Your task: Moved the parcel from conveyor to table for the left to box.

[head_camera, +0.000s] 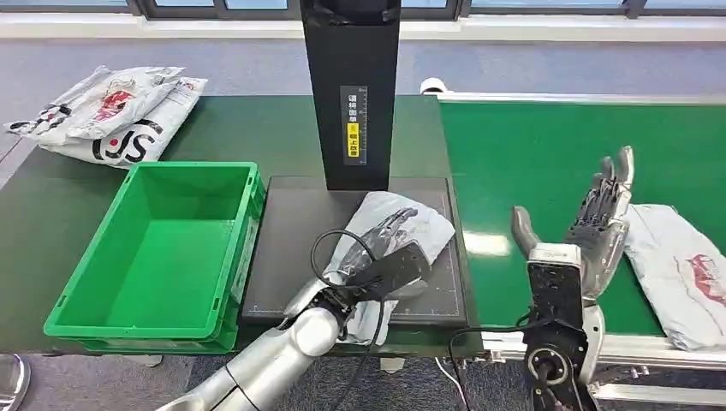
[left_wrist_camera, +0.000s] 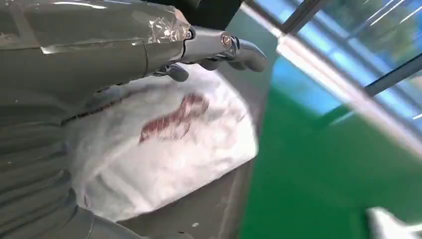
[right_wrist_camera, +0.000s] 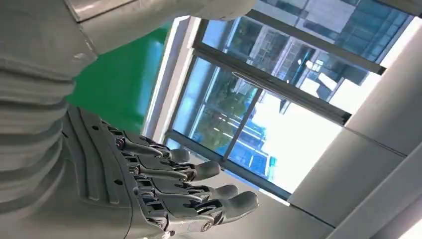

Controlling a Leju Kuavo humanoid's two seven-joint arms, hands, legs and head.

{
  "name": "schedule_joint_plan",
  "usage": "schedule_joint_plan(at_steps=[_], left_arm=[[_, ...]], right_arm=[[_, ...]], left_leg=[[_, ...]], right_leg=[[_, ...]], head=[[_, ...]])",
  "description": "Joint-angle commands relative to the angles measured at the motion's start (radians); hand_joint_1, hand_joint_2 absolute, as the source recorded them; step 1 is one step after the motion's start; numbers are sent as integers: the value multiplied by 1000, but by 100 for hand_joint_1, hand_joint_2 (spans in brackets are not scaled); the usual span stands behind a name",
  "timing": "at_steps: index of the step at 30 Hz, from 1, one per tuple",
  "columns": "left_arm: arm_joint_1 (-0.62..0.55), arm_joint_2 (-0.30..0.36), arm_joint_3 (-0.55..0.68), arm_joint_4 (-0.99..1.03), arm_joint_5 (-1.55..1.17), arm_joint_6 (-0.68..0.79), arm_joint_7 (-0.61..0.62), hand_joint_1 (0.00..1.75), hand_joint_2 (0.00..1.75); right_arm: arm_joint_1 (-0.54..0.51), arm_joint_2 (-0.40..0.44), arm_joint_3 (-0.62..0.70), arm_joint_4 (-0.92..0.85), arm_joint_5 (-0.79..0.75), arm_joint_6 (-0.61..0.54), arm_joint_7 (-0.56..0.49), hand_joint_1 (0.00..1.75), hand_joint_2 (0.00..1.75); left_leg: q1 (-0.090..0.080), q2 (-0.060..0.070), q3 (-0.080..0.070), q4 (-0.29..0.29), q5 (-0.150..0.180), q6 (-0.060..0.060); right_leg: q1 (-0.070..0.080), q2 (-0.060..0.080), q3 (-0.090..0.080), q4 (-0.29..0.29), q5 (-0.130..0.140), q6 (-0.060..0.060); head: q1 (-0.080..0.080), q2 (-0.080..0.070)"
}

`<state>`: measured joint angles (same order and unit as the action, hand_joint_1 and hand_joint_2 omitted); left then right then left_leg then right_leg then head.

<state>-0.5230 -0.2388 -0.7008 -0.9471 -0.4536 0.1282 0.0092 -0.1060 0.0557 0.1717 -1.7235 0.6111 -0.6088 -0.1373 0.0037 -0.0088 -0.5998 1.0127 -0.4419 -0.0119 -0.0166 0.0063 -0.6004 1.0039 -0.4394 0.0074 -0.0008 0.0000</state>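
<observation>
A white-grey parcel (head_camera: pixel 428 224) with a red print lies on the dark plate (head_camera: pixel 291 240) in front of the black post. My left hand (head_camera: pixel 389 253) lies over its near part with the fingers stretched out. In the left wrist view the fingers (left_wrist_camera: pixel 219 47) reach flat above the parcel (left_wrist_camera: pixel 169 144) without closing on it. My right hand (head_camera: pixel 591 227) is raised over the green conveyor (head_camera: pixel 531 145), fingers spread and upright, holding nothing. In the right wrist view this hand (right_wrist_camera: pixel 149 184) is also open. A second parcel (head_camera: pixel 685 270) lies on the belt just right of it.
A green crate (head_camera: pixel 92 248) stands on the table (head_camera: pixel 51 214) left of the plate. The black post (head_camera: pixel 351 86) rises behind the plate. A pile of parcels (head_camera: pixel 111 111) lies at the table's back left.
</observation>
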Motion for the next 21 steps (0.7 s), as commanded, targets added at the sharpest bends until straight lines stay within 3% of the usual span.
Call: schedule_joint_plan(at_steps=[1,10,20,21], left_arm=[[-107,-24,-69,268,-61,-4,42,0,175],[-182,-21,-8,522,-215,129,113,0,175],[-200,-14,3,564,-311,153,162,0,175],[-202,-11,1,569,-325,154,168,63,175]], right_arm=[[-60,39,-31,100,8,12,5,0,175],[-81,43,7,118,-10,47,-11,0,175],[-113,52,18,128,-23,43,-14,0,175],[-117,54,19,128,-24,44,-14,0,175]], left_leg=[[0,1,2,-1,0,0],[1,4,3,-2,0,0],[1,4,2,-1,1,0],[1,5,2,-1,1,0]], right_leg=[[1,0,2,-1,0,-1],[1,2,3,-2,1,-1],[1,3,2,-1,1,-1],[1,3,2,-1,1,-1]], head=[[0,0],[0,0],[0,0],[0,0]])
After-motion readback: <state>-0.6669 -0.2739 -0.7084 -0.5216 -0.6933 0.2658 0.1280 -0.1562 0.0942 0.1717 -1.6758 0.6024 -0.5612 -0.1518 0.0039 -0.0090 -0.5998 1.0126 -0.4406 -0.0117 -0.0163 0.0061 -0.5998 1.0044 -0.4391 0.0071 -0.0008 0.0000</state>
